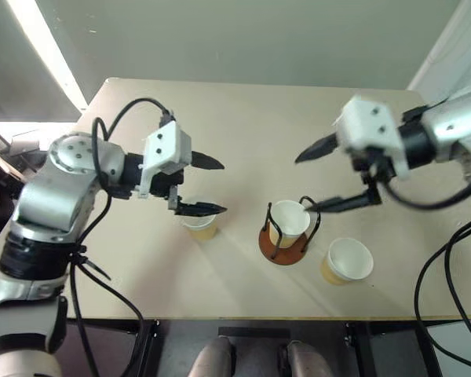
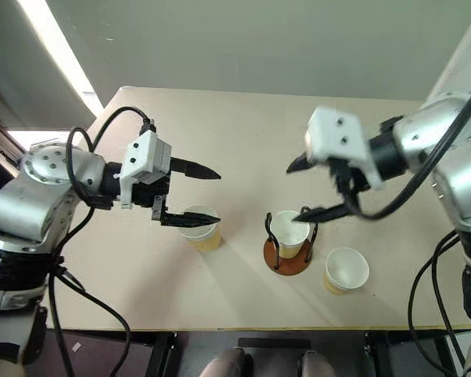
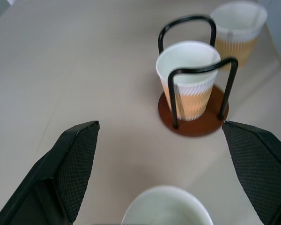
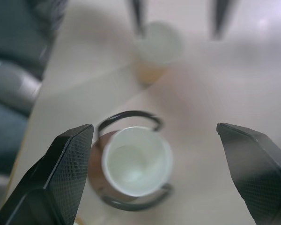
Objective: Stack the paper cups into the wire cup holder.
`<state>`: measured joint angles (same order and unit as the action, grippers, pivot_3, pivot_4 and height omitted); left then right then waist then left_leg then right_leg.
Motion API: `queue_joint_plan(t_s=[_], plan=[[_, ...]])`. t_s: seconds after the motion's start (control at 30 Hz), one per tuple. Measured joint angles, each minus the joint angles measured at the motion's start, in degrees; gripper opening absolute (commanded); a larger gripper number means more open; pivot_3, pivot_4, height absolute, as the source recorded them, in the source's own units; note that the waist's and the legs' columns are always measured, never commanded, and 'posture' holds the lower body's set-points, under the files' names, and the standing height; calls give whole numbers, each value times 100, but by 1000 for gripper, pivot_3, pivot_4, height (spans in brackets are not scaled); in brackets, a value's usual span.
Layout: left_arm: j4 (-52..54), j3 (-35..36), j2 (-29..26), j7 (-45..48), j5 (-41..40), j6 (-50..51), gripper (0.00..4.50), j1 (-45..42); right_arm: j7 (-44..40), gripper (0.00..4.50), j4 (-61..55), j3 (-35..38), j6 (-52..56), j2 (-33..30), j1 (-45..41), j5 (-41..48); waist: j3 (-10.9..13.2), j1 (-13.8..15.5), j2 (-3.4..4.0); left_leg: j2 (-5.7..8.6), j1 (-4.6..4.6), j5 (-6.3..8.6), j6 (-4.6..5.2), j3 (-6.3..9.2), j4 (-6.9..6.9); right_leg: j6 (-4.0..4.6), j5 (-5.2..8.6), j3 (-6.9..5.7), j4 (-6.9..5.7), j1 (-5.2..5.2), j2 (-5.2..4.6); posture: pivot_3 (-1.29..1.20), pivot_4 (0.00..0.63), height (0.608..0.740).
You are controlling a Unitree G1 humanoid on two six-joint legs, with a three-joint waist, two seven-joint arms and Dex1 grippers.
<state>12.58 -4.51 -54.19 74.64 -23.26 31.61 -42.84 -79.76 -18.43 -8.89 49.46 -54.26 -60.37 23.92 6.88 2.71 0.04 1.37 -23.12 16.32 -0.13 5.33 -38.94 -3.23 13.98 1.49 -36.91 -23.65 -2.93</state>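
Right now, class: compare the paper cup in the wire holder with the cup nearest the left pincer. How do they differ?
The cup in the wire cup holder sits on the holder's brown disc, ringed by black loops; the cup by the left pincer stands on the bare table. The first lies below the open right pincer, the second under the open left pincer. Both are upright.

arms: silver-grey metal | wrist housings: white, boxy | gripper fingers (image 1: 207, 162): black, pointed | cables: black, looping

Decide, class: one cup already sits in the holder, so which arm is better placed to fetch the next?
Left, probably. The open left gripper hovers right over a loose paper cup; the open right gripper hangs above the wire cup holder.
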Motion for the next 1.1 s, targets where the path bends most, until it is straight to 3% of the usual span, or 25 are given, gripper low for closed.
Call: queue_joint_plan(t_s=[0.2, 0.37, 1.0, 1.1], plan=[[647, -184, -866, 18, 406, 165, 4500, 352, 85, 4457, 92, 505, 529, -73, 153, 733, 2, -9, 3, -3, 4, -1, -4, 1, 11, 7, 4, 1, -2, -6, 3, 0, 150, 740], [780, -538, -1137, -33, 1020, -44, 4500, 745, 103, 4457, 34, 569, 671, -169, 268, 1104, 3, -10, 4, -2, 7, -2, -5, 1, 6, 7, 4, 3, -8, -5, 2, 0, 150, 740], [255, -1028, -706, 338, 1608, -951, 4500, 842, 274, 4457, -109, 568, 790, -487, 353, 1524, 3, -12, 4, -2, 5, -2, -9, 3, 9, 9, 5, 1, -14, -8, 1, 0, 150, 740], [27, -1099, -586, 475, 1623, -1175, 3889, 811, 280, 4500, -102, 568, 763, -499, 376, 1525, 3, -13, 4, -2, 5, -2, -9, 3, 6, 9, 5, 2, -16, -8, 1, 0, 150, 740]])
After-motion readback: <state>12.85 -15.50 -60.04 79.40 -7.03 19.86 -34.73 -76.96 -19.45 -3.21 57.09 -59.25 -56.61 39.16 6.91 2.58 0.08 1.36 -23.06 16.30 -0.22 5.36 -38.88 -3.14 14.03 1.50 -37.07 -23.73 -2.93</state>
